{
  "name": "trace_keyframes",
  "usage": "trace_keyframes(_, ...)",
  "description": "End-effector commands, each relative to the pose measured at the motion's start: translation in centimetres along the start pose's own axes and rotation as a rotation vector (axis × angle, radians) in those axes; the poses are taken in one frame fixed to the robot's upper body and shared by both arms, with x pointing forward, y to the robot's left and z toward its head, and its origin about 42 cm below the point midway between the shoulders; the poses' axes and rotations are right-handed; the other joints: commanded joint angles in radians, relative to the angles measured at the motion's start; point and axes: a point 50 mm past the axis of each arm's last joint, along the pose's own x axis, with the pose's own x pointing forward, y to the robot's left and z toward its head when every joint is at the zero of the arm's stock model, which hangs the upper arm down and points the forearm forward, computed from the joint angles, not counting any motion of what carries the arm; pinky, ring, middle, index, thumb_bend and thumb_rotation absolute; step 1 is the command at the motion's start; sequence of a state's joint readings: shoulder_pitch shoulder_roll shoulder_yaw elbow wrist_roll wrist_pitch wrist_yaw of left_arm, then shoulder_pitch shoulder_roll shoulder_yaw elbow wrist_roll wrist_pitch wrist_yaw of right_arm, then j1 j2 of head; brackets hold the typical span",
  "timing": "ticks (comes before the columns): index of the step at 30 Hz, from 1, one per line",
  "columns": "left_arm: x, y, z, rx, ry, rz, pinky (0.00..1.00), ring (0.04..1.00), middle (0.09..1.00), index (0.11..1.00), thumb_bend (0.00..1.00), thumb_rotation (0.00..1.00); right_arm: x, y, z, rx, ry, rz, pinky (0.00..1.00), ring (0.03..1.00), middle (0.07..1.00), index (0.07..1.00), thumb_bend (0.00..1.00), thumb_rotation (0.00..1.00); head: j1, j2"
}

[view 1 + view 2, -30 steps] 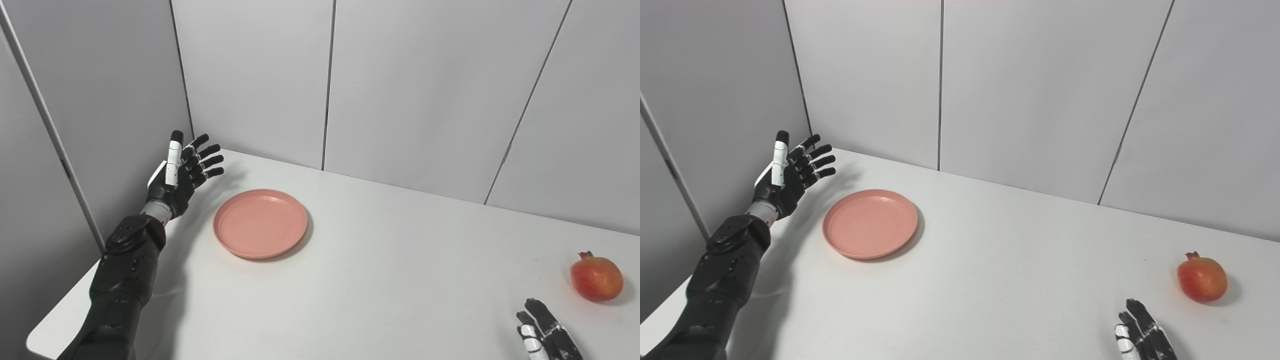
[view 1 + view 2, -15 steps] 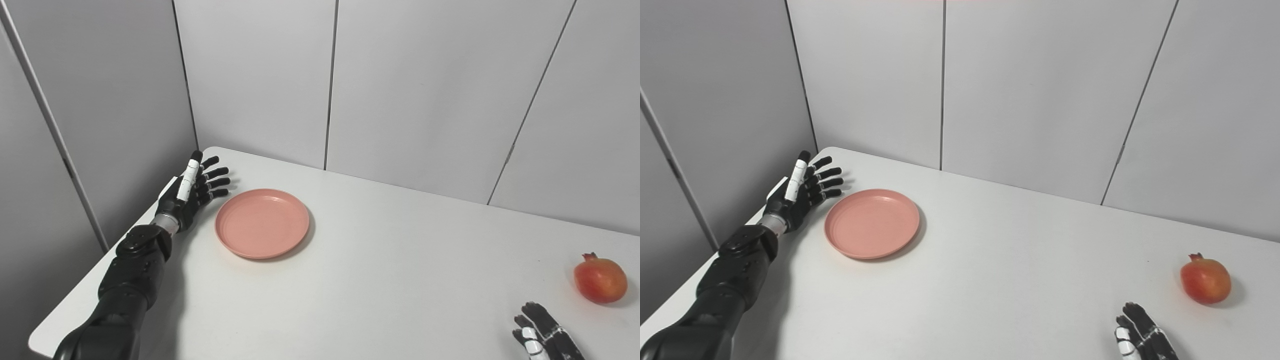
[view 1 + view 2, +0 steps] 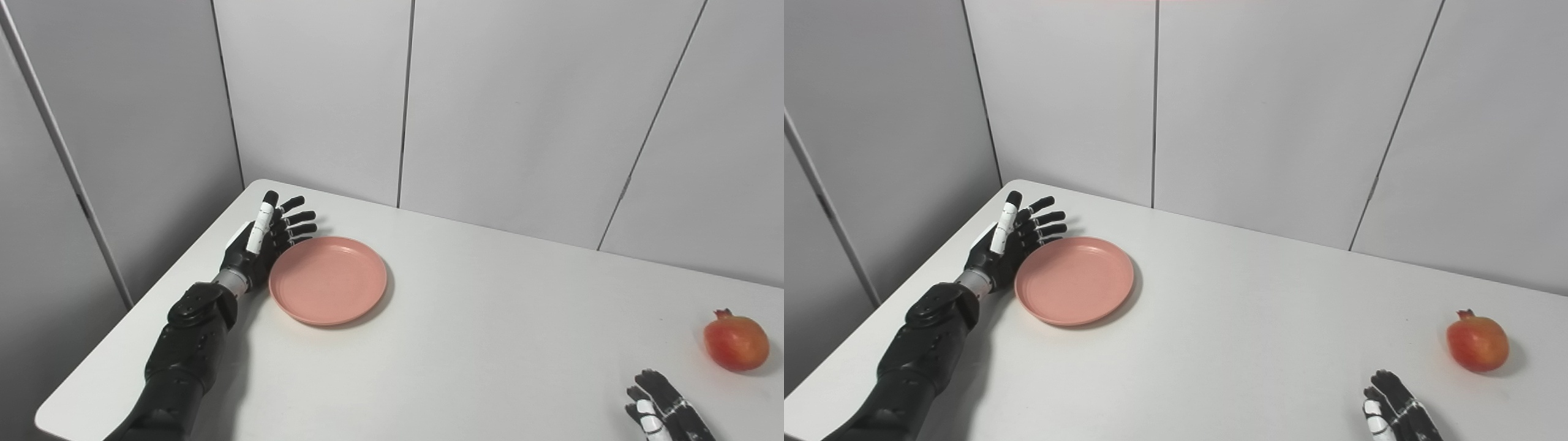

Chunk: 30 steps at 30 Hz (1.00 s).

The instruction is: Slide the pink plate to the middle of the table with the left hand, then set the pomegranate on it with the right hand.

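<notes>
The pink plate (image 3: 328, 280) lies flat on the far left part of the white table (image 3: 465, 343), well short of its middle. The left hand (image 3: 264, 241) stands edge-on against the plate's left rim, fingers (image 3: 298, 217) spread and stretched out toward the far wall, gripping nothing; whether the palm actually touches the rim is hard to tell, since that stretch of the edge covers part of the hand. The pomegranate (image 3: 735, 342) sits on the table at the far right, well apart from the plate. The right hand (image 3: 1398, 414) is cut off by the bottom edge just near of the fruit; only its upper part shows, fingers extended and loose, holding nothing.
</notes>
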State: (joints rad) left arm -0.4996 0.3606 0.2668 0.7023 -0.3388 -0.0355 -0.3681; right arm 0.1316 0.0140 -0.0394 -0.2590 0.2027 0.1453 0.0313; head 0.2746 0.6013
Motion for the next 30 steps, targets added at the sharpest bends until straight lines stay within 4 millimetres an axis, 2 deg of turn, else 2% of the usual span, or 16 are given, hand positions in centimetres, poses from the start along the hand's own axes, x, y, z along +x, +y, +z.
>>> trace_keyframes(1, 0.9, -0.5, 2.3, 0.014, -0.048, -0.032, 0.72, 0.758, 0.777, 0.825, 0.99, 0.91, -1.8, -0.1, -0.2, -0.002, 0.02, -0.008, 0.85, 0.823, 0.811, 0.751, 0.53, 0.38, -0.002, 0.003)
trace_keyframes(21, -1.4, -3.5, -0.9, -0.045, 0.025, -0.053, 0.75, 0.786, 0.816, 0.855, 0.99, 0.92, -1.7, 0.3, 0.4, -0.042, 0.024, 0.0, 0.79, 0.78, 0.797, 0.742, 0.51, 0.38, -0.013, 0.033)
trace_keyframes(26, -1.6, -4.4, -1.4, -0.016, 0.057, 0.003, 0.76, 0.792, 0.802, 0.846, 0.89, 0.96, -1.7, 0.6, 0.6, -0.048, 0.022, 0.003, 0.77, 0.769, 0.787, 0.732, 0.51, 0.38, -0.018, 0.037)
trace_keyframes(30, -1.7, -5.2, -1.3, -0.024, 0.073, 0.055, 0.76, 0.798, 0.812, 0.845, 0.88, 0.96, -1.6, 0.8, 0.6, -0.052, 0.018, 0.007, 0.76, 0.764, 0.785, 0.724, 0.51, 0.38, -0.021, 0.039)
